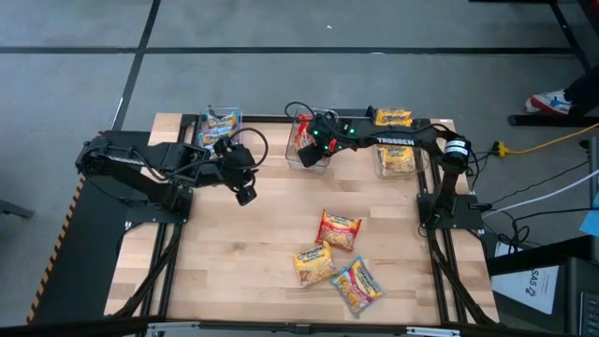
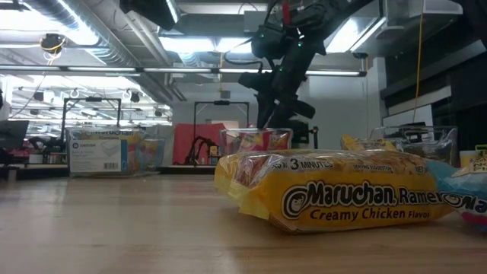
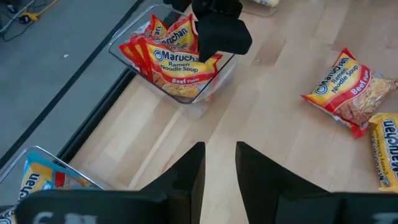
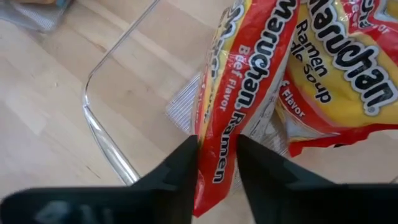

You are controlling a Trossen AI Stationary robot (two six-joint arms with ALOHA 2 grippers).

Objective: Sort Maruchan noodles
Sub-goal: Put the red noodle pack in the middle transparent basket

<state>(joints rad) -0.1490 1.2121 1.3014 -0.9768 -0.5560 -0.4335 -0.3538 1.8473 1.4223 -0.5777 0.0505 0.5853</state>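
Note:
My right gripper (image 1: 314, 142) hangs over the middle clear bin (image 1: 298, 161) at the far edge and is closing on a red Beef packet (image 4: 233, 93). More red packets (image 3: 177, 59) stand in that bin. A bin with blue packets (image 1: 220, 124) sits to its left, and a bin with yellow packets (image 1: 397, 159) to its right. Loose on the table lie a red packet (image 1: 340, 229), a yellow one (image 1: 314, 264) and a blue one (image 1: 358, 286). My left gripper (image 1: 245, 194) hovers open over bare wood, left of the middle bin. My right gripper is about to pinch the red Beef packet between its two fingers (image 4: 184, 167), across the packet's edge (image 4: 219, 163). It comes from above, pointing down into the middle bin. The packet stands edge-on inside the bin's walls beside another red packet (image 4: 336, 81).
A further yellow packet (image 1: 393, 117) lies at the far end inside the yellow bin. The three loose packets cluster in the near right half of the table. Bare wood lies in front of my left gripper (image 3: 221, 165) and across the table's near left.

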